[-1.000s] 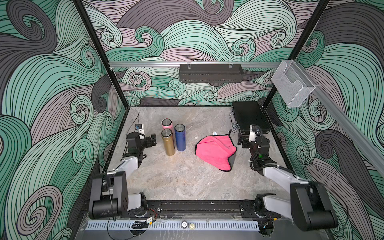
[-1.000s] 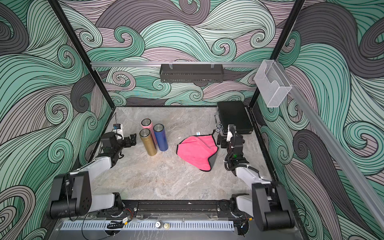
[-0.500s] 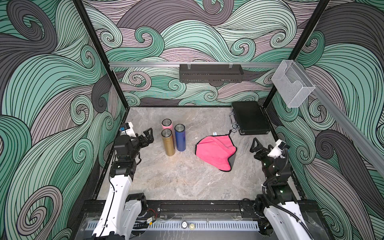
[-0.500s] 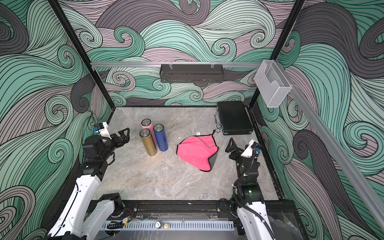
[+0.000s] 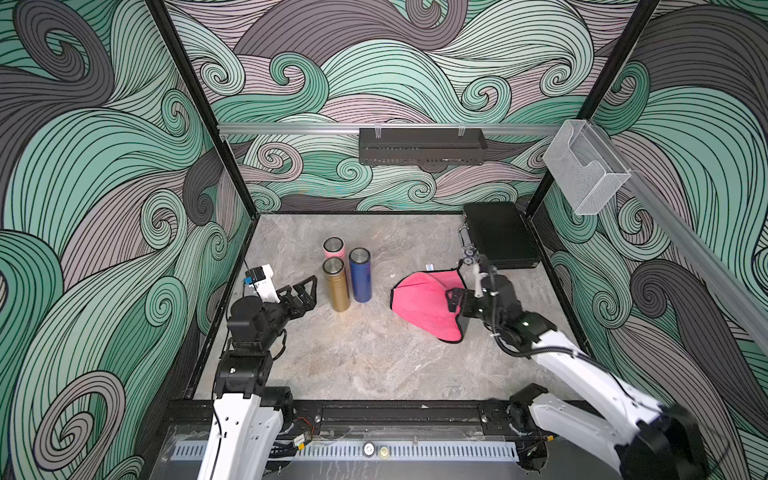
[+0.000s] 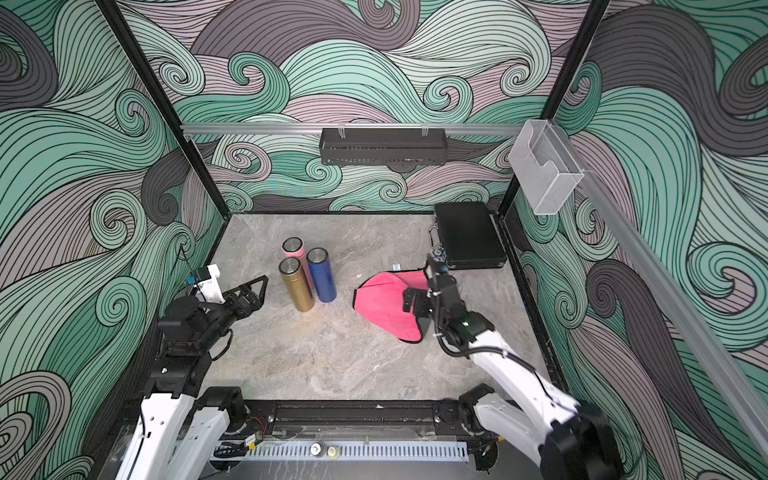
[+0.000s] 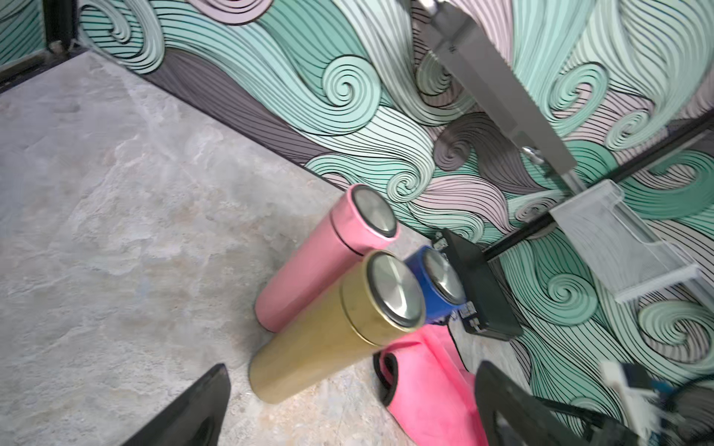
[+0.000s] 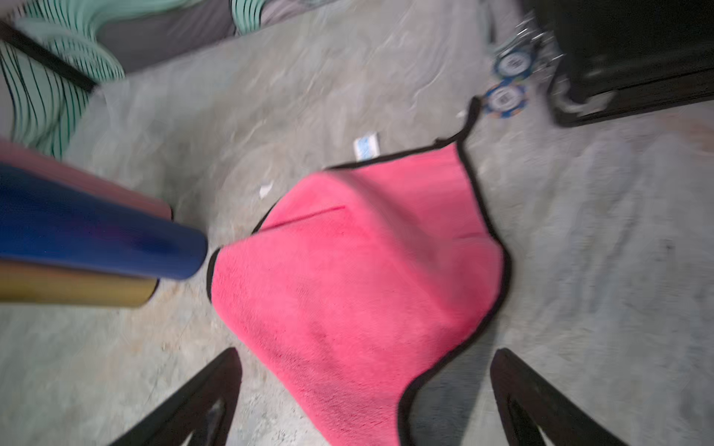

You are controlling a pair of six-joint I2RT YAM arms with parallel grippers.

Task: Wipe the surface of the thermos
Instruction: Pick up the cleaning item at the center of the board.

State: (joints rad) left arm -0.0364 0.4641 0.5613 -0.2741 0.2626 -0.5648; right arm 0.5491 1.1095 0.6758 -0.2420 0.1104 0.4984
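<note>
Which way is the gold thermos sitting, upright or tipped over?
Upright. The gold thermos stands on its base on the table, lid on and facing up, close beside the blue thermos and pink thermos.

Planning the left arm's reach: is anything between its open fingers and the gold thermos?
Nothing visible: only bare table separates the left gripper from the gold thermos. The pink thermos and blue thermos stand beside it, outside that path.

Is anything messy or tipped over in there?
Nothing is tipped over: the gold thermos, blue thermos and pink thermos stand upright together. The pink cloth lies rumpled, one corner folded over. Small white scraps lie on the table beside it, and two blue chips sit loose by the black case.
</note>
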